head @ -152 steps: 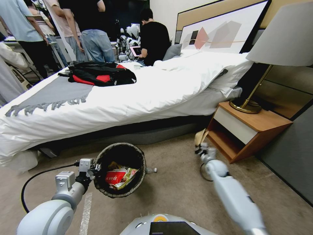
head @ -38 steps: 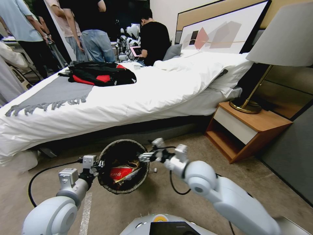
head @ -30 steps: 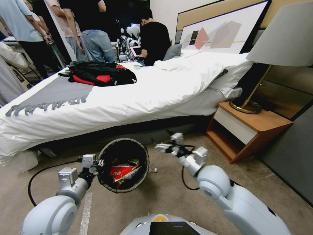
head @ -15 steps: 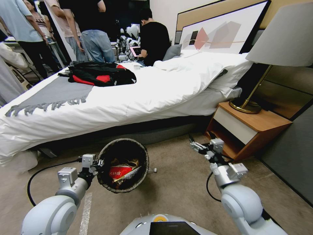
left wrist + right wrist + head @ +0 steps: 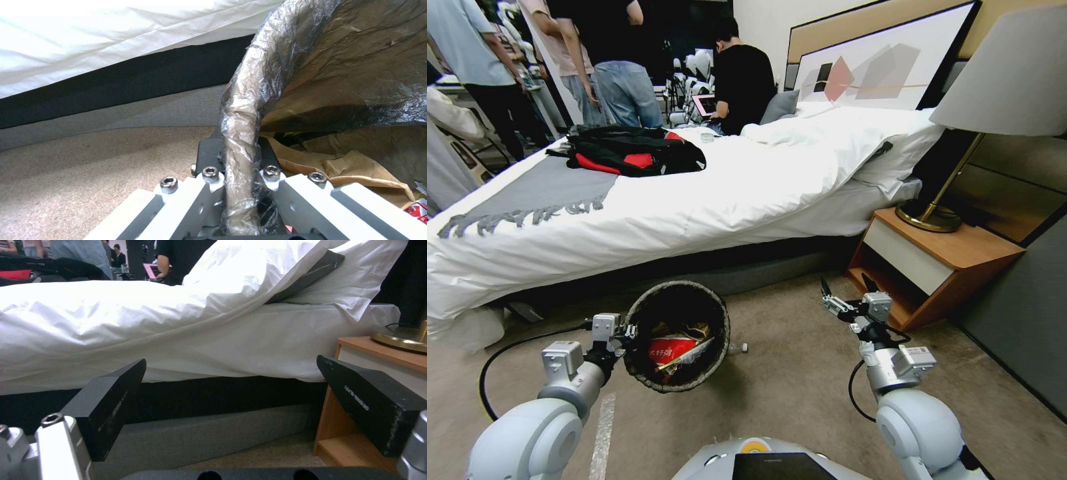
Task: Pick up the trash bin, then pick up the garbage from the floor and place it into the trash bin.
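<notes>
Nearest the robot, the left hand (image 5: 625,331) is clamped on the rim of the trash bin (image 5: 642,313), holding it above the floor (image 5: 787,400) with its mouth tipped toward the head camera; the left wrist view shows the liner-wrapped rim (image 5: 240,140) pinched between the fingers (image 5: 209,156). Inside the bin lies garbage (image 5: 675,348) — a red-and-white packet with brown paper (image 5: 356,166) crumpled behind it. A small clear bottle (image 5: 736,347) rests on the floor just beside the bin's right side. A black cable (image 5: 514,357) loops across the carpet on the left, and a pale tape line (image 5: 604,427) runs beside the left arm. To the right, the right hand (image 5: 847,291) hangs in the air with its two black fingers (image 5: 111,403) spread wide apart and nothing between them, well apart from the bin and near the open lower shelf of the wooden nightstand (image 5: 934,267). A brass-based lamp (image 5: 927,217) stands on the nightstand. Beyond both hands the bed (image 5: 727,193) spans the view — white duvet, grey throw, and a black-and-red bag (image 5: 634,150) on top.
</notes>
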Robot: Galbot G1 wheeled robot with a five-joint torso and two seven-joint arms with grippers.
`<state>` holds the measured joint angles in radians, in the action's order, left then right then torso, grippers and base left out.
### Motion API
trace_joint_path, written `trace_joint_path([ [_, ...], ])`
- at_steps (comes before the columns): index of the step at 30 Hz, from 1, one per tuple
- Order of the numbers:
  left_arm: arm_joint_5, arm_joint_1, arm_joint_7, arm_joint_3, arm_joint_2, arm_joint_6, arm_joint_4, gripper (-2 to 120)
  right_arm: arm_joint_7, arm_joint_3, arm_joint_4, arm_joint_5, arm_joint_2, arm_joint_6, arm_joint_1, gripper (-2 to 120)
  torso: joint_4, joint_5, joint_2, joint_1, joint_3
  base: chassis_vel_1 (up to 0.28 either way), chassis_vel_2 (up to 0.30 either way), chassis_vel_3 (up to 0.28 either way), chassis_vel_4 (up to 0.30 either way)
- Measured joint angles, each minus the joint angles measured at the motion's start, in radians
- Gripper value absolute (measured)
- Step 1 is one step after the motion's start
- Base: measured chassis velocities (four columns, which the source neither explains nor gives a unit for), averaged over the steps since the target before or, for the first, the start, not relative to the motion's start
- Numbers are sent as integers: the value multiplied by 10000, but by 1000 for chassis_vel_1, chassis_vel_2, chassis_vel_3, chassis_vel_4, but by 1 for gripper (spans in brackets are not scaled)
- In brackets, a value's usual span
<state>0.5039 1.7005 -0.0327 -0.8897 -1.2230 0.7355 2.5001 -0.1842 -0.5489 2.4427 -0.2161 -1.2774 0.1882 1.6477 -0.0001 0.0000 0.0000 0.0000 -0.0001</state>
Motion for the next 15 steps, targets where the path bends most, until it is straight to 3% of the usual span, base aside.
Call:
trace_joint_path([
  [15, -2, 6, 0, 7, -35, 0, 0, 1, -28, 108, -337, 119, -80, 22, -34, 100, 1, 0, 0, 0, 0, 7, 10, 9, 10],
])
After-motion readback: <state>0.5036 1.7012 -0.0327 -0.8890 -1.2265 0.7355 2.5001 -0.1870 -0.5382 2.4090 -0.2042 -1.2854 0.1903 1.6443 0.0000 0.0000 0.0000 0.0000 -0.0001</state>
